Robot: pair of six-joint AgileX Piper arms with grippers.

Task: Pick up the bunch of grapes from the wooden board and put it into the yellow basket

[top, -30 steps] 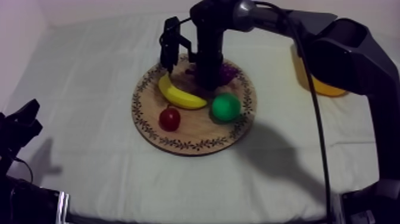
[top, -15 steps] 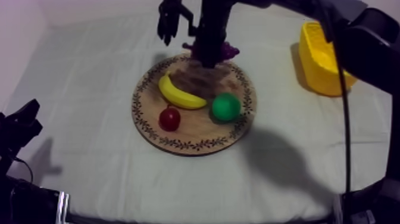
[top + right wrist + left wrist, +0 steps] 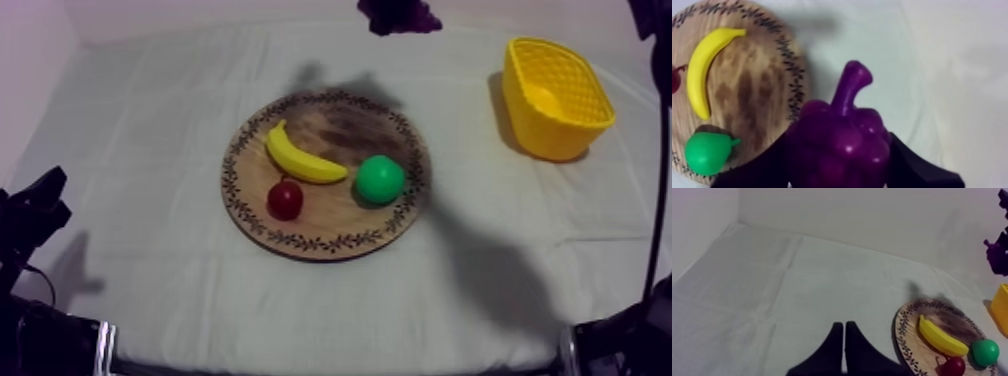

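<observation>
Bunch of grapes (image 3: 842,135) was off the wooden board (image 3: 325,222), held in the air past the board's far rim and somewhat toward its right side, nothing under it but cloth. Right tool (image 3: 839,172) was pinching it: black fingers (image 3: 912,167) sat on either side of the wide lower body, with the stem poking out free to the left. Looked like a moulded toy, so probably light and stiff, one solid lump rather than loose berries. The surface was glossy and bumpy, so I judged it could slip or twist in a narrow pinch. Best hold seemed to be across the broad middle, as it was held here, not by the thin stem. Yellow basket (image 3: 560,130) stood well apart from the board on its right side, open mouth up, apparently with nothing in it. Carrying and dropping there was yet to be done. On the board lay the banana (image 3: 300,158) near the middle, the pear (image 3: 380,180) just right of it, and the small red fruit (image 3: 285,200) near the banana's front side, none touching the grapes. Left tool (image 3: 843,348) was pressed together on nothing, parked low over the worktop (image 3: 150,150), well apart from the board's left rim.
</observation>
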